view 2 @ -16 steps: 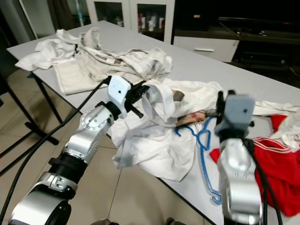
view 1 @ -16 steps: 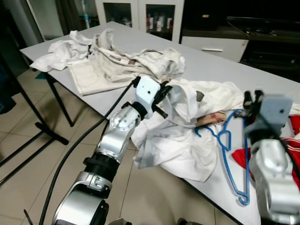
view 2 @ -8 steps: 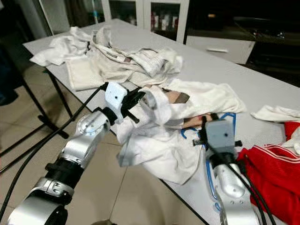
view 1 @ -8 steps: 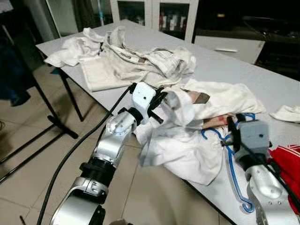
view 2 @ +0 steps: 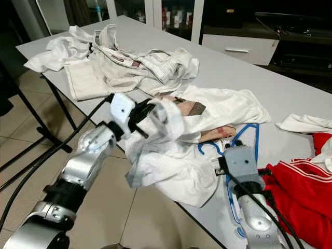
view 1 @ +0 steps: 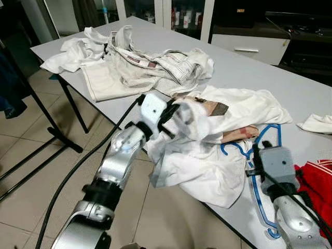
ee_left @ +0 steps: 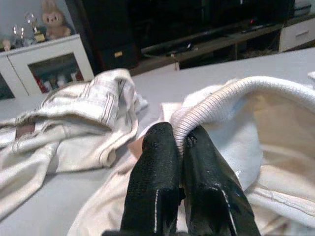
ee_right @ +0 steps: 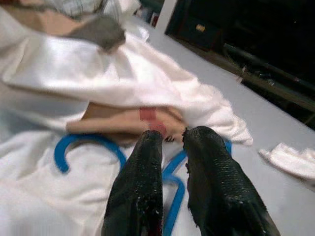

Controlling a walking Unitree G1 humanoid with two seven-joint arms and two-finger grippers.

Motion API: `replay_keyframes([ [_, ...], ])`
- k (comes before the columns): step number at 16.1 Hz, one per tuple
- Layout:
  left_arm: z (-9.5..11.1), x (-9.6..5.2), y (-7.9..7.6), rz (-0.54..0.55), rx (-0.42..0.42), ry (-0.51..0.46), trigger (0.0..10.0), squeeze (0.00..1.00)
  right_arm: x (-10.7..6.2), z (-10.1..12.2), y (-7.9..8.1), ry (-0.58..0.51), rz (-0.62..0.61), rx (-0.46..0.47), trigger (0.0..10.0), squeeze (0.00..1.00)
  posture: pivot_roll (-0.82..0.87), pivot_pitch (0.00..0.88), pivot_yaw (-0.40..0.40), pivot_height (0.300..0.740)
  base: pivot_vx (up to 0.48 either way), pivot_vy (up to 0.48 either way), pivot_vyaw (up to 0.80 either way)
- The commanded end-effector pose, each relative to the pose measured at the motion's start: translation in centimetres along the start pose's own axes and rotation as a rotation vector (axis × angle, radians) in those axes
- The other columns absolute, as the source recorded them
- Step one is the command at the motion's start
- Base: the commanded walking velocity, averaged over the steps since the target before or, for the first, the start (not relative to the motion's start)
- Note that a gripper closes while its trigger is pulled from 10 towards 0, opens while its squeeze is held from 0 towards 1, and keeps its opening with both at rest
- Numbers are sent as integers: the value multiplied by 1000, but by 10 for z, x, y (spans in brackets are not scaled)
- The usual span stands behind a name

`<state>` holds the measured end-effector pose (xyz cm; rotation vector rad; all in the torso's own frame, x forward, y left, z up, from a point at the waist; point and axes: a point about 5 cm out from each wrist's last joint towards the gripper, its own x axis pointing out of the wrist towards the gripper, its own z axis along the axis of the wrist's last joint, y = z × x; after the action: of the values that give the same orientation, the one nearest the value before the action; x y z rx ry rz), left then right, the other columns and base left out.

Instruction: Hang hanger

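Grey surface [view 1: 244, 67] strewn with laundry, no readable writing. Left pincer [ee_left: 178, 142] pinches the white shirt's [view 1: 207, 155] ribbed collar; right pincer [ee_right: 170, 140], fingers nearly together, hovers over the blue hanger [view 1: 258, 181], its hook on the shirt, beside a red garment [view 2: 295, 189].

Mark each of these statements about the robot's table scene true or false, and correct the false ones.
1. The left pincer is shut on the ribbed collar of the white garment. True.
2. The hanger is red. False: it is blue; the red thing is a garment lying beside it.
3. The hanger's hook lies on the white garment. True.
4. The right pincer has lifted the hanger off the table. False: the hanger lies flat, with the pincer just over it.
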<state>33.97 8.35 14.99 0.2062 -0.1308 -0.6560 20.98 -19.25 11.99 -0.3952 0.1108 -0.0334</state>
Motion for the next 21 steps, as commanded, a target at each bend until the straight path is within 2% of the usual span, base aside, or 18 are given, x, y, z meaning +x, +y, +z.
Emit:
replay_keyframes([
  [1, 4, -3, 4, 10, 9, -10, 10000, 0, 0, -1, 5, 17, 26, -15, 10000, 675, -59, 38, 51, 723, 0, 0, 0],
  [2, 3, -4, 5, 11, 9, -7, 10000, 0, 0, -2, 7, 21, 36, -20, 10000, 1000, -58, 38, 51, 723, 0, 0, 0],
  [6, 5, -7, 14, 39, 25, -3, 10000, 0, 9, 6, 15, 1, 72, -70, 10000, 1000, -43, 39, 55, 723, 0, 0, 0],
  [7, 6, -7, 17, 54, 30, -5, 10000, 0, 14, 7, 18, 0, 94, -105, 10000, 882, -43, 39, 55, 723, 0, 0, 0],
  [8, 7, -8, 20, 65, 32, -7, 10000, 0, 17, 7, 21, 0, 117, -126, 10000, 702, -41, 39, 58, 723, 0, 0, 0],
  [9, 8, -8, 23, 75, 34, -9, 10000, 0, 20, 7, 24, 9, 139, -140, 10000, 310, -39, 39, 59, 723, 0, 0, 0],
  [10, 9, -8, 26, 87, 39, -10, 10000, 0, 24, 7, 30, 25, 172, -136, 10000, 0, -37, 39, 59, 723, 0, 0, 0],
  [13, 11, -8, 30, 100, 43, -15, 10000, 0, 27, 9, 40, 32, 228, -106, 10000, 0, -36, 44, 62, 723, 0, 0, 0],
  [17, 13, -8, 35, 109, 51, -15, 10000, 0, 42, 9, 54, 70, 249, -75, 10000, 0, -26, 46, 71, 723, 0, 0, 0],
  [21, 14, -8, 37, 111, 56, -16, 10000, 0, 45, 8, 59, 88, 266, -88, 10000, 0, -22, 43, 76, 723, 0, 0, 0],
])
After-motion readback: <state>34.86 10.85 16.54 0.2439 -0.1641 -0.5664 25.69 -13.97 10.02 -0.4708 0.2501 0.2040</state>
